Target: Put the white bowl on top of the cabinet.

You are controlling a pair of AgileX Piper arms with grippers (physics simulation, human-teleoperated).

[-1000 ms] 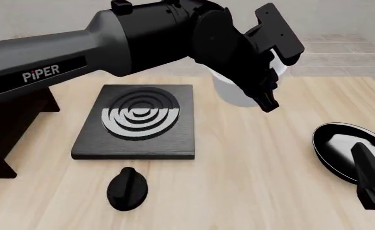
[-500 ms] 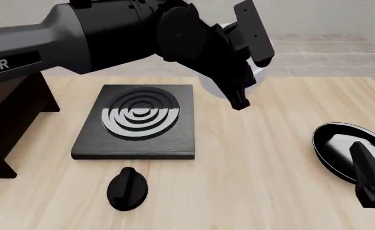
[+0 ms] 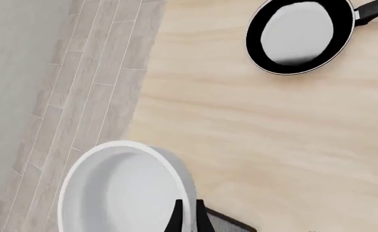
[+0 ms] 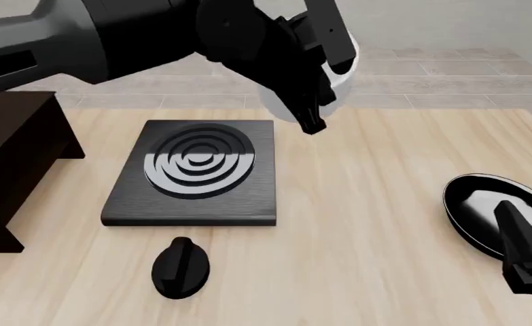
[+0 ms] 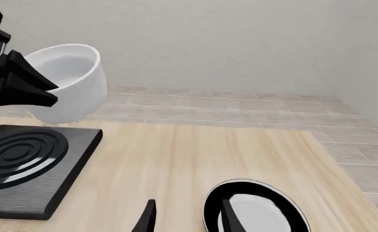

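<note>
The desk [image 4: 365, 224] is wide pale wood with plenty of bare surface. At its near left stands the cabinet [image 4: 12, 163], dark and boxy, its flat top bare in the part that shows, which is where the bowl is meant to end up. The stove plate [image 4: 193, 173] lies flat in the middle, with a black knob [image 4: 181, 266] just in front of it. The black pan [image 4: 483, 207] sits well off to the right, out of the way.

The left arm carries the white bowl [image 5: 69, 79] high in the air over the stove plate's far right corner, clear of everything below. The left pincer [image 3: 187, 220] is pinched on the bowl's rim, one finger inside the wall and one outside, so the bowl hangs roughly upright. The way leftward to the cabinet looks open, though the arm hides much of it.

The right pincer [image 5: 185, 217] hovers low by the pan, fingers apart, holding nothing.
</note>
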